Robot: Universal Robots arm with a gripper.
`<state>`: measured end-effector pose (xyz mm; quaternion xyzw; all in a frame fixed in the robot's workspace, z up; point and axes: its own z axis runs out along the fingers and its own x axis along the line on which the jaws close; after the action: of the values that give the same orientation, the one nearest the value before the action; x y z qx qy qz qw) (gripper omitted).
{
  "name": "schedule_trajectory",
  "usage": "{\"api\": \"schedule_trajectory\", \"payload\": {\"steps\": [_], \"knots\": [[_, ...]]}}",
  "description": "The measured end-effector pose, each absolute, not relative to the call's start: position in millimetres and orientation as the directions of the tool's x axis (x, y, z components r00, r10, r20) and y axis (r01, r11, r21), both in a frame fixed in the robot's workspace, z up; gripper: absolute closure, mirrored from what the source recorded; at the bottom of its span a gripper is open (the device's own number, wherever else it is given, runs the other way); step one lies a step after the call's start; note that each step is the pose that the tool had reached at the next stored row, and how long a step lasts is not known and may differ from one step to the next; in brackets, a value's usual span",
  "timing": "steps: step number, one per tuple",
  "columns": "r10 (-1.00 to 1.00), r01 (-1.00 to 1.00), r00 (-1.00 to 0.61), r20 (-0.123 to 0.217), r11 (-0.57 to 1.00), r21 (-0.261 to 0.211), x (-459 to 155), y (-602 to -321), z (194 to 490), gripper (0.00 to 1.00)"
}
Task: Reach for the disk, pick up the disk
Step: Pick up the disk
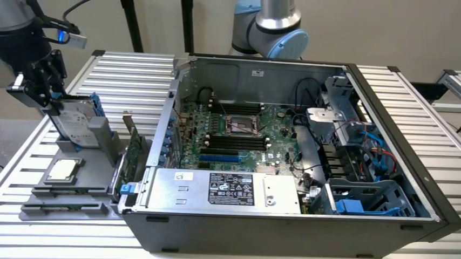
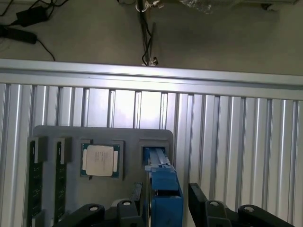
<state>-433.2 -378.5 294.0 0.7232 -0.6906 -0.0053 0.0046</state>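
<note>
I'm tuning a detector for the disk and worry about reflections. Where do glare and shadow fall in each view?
Exterior view: soft, even light, the disk plainly lit, the computer case's front wall in shade. Wrist view: a bright glare patch on the ribbed table beyond the grey tray; the disk's blue rail shows no glare.

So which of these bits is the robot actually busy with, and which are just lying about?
In the job: the disk, standing in the grey holder; the gripper, open astride it.
Lying about: CPU chip; memory sticks; open computer case; its silver power supply.
</note>
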Motion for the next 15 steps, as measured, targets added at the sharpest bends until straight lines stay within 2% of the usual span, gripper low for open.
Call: {"api": "schedule_trajectory", "payload": {"steps": [11,12,13,15], "knots": [[-0.999,-0.999,0.046,-0.001,-0.046,0.014,-433.3,-378.3,292.8,0.49],[-0.999,-0.999,0.046,-0.001,-0.046,0.014,-433.3,-378.2,292.8,0.51],[-0.999,-0.999,0.046,-0.001,-0.046,0.014,-433.3,-378.1,292.7,0.58],[-0.999,-0.999,0.046,-0.001,-0.046,0.014,-433.3,-378.0,292.8,0.58]]}}
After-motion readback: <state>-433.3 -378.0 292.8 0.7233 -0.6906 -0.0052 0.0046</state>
